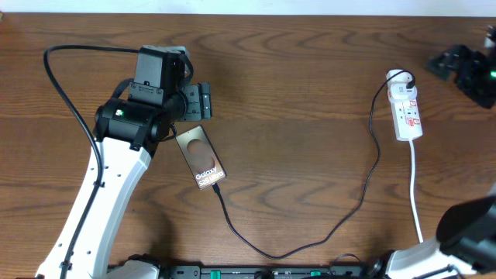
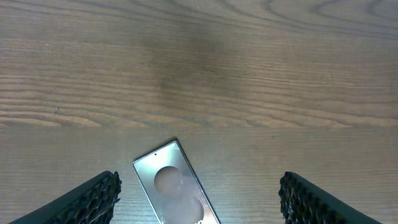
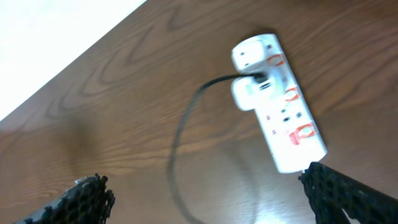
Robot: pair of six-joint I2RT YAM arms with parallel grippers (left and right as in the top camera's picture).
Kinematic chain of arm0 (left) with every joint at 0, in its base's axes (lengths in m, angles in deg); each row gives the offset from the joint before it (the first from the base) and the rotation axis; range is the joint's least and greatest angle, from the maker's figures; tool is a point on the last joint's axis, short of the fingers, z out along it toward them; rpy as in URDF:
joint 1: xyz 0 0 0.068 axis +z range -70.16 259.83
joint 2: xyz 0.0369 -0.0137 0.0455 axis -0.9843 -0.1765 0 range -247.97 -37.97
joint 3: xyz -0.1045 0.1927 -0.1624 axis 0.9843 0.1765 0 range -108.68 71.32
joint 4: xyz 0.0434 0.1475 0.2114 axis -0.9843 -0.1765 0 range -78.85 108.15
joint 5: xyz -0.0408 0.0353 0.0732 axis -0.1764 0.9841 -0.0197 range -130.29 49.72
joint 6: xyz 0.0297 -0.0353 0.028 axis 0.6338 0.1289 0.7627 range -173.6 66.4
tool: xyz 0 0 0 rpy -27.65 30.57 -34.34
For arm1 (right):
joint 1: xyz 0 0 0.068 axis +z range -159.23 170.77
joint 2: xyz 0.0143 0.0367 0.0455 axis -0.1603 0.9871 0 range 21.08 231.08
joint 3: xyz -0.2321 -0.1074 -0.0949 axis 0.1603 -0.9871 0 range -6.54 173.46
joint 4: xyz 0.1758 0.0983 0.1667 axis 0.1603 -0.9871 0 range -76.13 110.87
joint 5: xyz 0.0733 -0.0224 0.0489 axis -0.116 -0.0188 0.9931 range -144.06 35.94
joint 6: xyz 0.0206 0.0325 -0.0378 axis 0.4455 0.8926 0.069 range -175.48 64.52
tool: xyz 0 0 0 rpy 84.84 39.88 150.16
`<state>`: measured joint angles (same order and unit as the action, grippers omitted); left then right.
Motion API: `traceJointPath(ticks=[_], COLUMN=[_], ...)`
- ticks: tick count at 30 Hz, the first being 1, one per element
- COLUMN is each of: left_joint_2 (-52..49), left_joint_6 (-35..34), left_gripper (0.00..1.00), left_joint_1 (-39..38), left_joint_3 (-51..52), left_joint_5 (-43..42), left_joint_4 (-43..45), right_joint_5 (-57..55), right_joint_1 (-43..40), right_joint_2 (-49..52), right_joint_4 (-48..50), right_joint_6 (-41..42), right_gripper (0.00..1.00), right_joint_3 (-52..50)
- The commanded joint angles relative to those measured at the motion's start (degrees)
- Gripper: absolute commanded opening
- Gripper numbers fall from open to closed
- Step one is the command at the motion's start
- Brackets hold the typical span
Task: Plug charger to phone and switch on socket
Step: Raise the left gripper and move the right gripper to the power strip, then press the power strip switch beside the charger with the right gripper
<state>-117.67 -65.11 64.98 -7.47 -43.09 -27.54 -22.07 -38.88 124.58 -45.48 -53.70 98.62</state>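
The phone (image 1: 200,159) lies flat on the wooden table, tilted, and its top end shows in the left wrist view (image 2: 177,186). The charger (image 1: 341,225), a thin black cable, runs from the phone's lower end in a loop to the socket (image 1: 407,108). Its tip sits at the phone's edge; I cannot tell if it is seated. My left gripper (image 2: 199,186) is open and empty, high above the phone's far end. My right gripper (image 3: 205,186) is open and empty, near the white socket (image 3: 280,112), where the black cable (image 3: 186,118) plugs in.
The socket's white cord (image 1: 416,194) runs towards the front edge. The right arm's black wrist (image 1: 465,66) is at the far right, beside the socket. The table's far edge (image 3: 74,56) shows in the right wrist view.
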Motion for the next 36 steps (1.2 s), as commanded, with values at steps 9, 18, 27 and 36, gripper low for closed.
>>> traceJointPath(ticks=[9,18,27,36], left_joint_2=[0.0,0.0,0.0,0.0], left_joint_6=[1.2,1.2,1.2,1.2], left_gripper=[0.84,0.84,0.84,0.84], left_joint_1=[-0.1,-0.1,-0.1,-0.1], left_joint_3=[-0.7,-0.7,-0.6,-0.6], left_joint_5=[0.3,0.3,0.3,0.3], left_joint_4=[0.1,0.1,0.1,0.2], right_joint_5=[11.3,0.9,-6.4,-5.1], right_joint_1=[-1.4,3.6,5.1,5.6], right_joint_2=[18.6,19.5,19.7,23.5], right_joint_4=[3.5,9.3,10.4,10.3], right_joint_6=[-23.5,-18.9,-13.0,-12.9], right_gripper=[0.99,0.99,0.99,0.99], right_joint_3=[0.2,0.0,0.0,-0.5])
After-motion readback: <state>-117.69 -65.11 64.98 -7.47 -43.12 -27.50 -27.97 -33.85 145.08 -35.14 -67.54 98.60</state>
